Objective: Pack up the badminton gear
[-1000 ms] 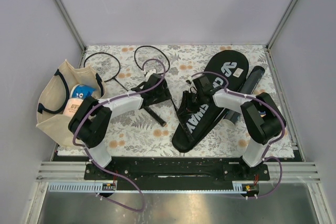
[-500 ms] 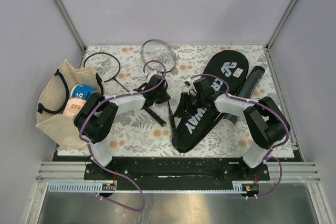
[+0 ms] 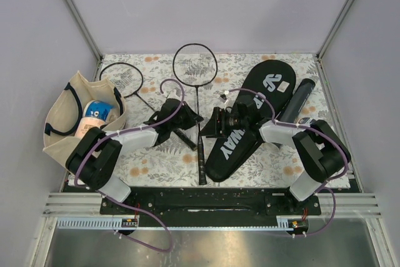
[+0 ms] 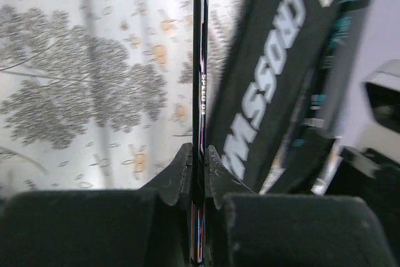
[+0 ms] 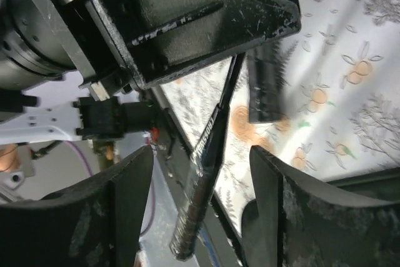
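One black racquet [image 3: 199,101] runs lengthwise down the mat, its head at the far side and its handle near the front edge. My left gripper [image 3: 196,119] is shut on its thin shaft [image 4: 199,92], both fingers [image 4: 181,176] pressed against it. My right gripper [image 3: 214,123] stands open just right of the shaft, and the wrapped handle [image 5: 199,207] shows between its fingers [image 5: 128,204] untouched. The black "CROSSWAY" cover [image 3: 249,126] [image 4: 269,92] lies to the right. A second racquet [image 3: 122,79] lies at the far left. The black tube [image 3: 295,99] rests beside the cover.
A beige tote bag [image 3: 65,130] with dark handles sits at the left edge of the mat, a blue, white and orange container inside it. The floral mat [image 3: 156,154] ends at the black base rail near the arms.
The racquet has swung from lying slanted to running straight front to back. My left gripper has shut on its shaft. My right gripper has opened and shifted left.
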{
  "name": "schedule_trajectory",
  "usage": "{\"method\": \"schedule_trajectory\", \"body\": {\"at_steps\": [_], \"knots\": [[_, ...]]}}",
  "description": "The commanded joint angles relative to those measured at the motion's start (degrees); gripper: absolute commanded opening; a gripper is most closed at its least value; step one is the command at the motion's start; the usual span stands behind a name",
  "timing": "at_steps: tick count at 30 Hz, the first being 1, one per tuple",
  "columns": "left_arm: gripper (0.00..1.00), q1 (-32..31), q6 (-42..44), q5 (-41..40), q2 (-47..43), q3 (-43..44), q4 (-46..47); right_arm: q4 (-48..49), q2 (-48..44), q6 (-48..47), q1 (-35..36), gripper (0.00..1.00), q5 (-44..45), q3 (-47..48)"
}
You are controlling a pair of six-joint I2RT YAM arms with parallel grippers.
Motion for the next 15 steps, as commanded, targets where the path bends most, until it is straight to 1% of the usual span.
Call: {"method": "schedule_trajectory", "body": {"at_steps": [1, 3, 5, 6, 9, 11, 12, 13, 14, 15], "knots": [[0.0, 0.38, -5.64, 4.81, -4.67, -3.66, 20.95, 27.06, 0.74, 17.08, 0.45, 0.69, -5.98, -4.66], [0.0, 0.29, -7.14, 5.69, -5.2, -5.07, 25.79, 37.18, 2.94, 23.24, 0.45, 0.66, -6.87, -6.51], [0.0, 0.29, -7.94, 6.22, -5.55, -5.78, 29.13, 44.23, 4.7, 27.12, 0.45, 0.63, -7.05, -7.92], [0.0, 0.29, -7.94, 6.4, -5.73, -6.04, 30.1, 46.96, 5.31, 28.62, 0.45, 0.58, -7.05, -8.36], [0.0, 0.29, -7.77, 6.57, -6.17, -7.01, 32.65, 52.25, 6.29, 30.92, 0.45, 0.47, -6.35, -9.68], [0.0, 0.38, -8.38, 6.05, -6.61, -8.15, 34.59, 52.44, 6.03, 30.75, 0.45, 0.42, -5.91, -10.21], [0.0, 0.38, -8.64, 5.7, -6.61, -8.24, 34.34, 52.09, 5.76, 30.48, 0.36, 0.38, -5.65, -10.38], [0.0, 0.38, -8.73, 5.52, -6.52, -8.24, 33.55, 51.91, 5.59, 30.13, 0.36, 0.28, -5.47, -10.56], [0.03, 0.47, -8.47, 5.78, -6.35, -8.16, 33.46, 51.99, 5.06, 30.13, 0.53, 0.14, -5.21, -10.65], [0.17, 0.38, -7.95, 5.96, -6.26, -8.07, 33.11, 52.08, 4.45, 30.13, 0.36, 0.07, -4.77, -11.08]]}}
